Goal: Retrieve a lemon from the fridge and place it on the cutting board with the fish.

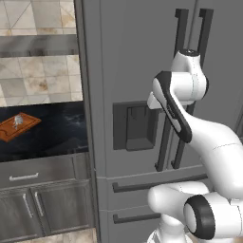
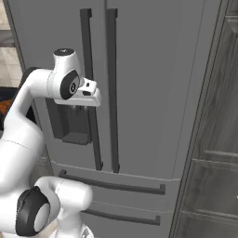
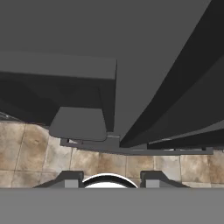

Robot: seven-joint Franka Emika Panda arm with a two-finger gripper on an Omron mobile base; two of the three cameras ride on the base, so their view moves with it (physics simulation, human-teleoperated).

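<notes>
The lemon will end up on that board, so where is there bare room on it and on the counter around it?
The cutting board has bare wood on its right half; the fish sits left of centre. The dark counter between the board and the fridge is bare. The gripper hangs close before the fridge's dispenser panel and door handles.

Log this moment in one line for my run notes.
fridge: doors closed | gripper: open, empty, by dispenser panel | fish: on cutting board

The arm is glossy white, built of rounded tubular links with black bands at the joints. A dark round cap tops the wrist. The end effector has 2 small dark grey fingertips.
</notes>
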